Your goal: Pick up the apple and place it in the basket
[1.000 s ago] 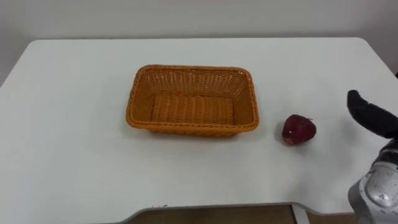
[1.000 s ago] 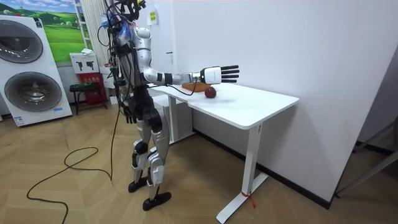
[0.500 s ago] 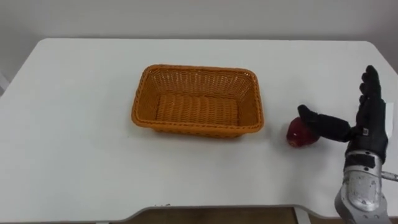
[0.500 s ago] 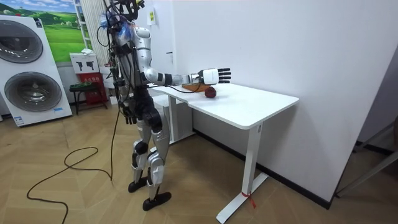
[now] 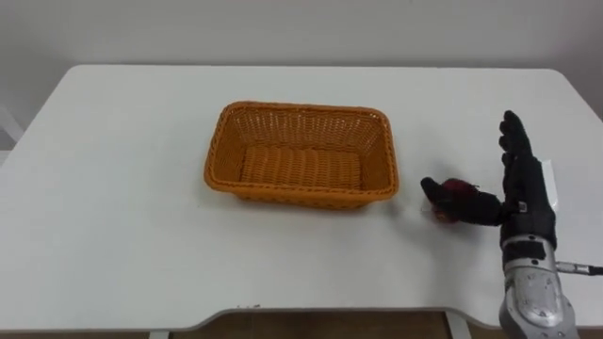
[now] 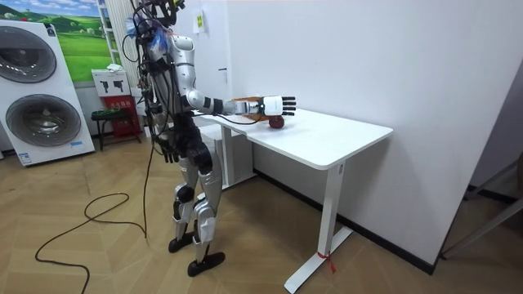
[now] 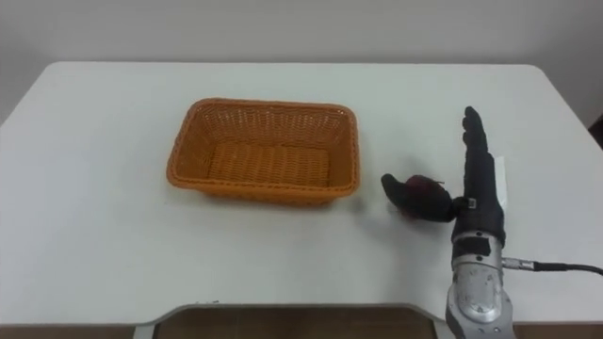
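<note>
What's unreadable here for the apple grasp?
Apple: eye views, front hidden by the thumb of the right hand; contact cannot be told.
Apple: room view, too small, partly behind that hand.
Wicker basket: room view, mostly hidden by the right forearm.
Left hand: room view, by the robot's hip, too small for detail.

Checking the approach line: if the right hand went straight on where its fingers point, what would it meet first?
Probably nothing: the right hand points across bare table toward the far edge. The apple lies to its left, by the thumb, not ahead.
</note>
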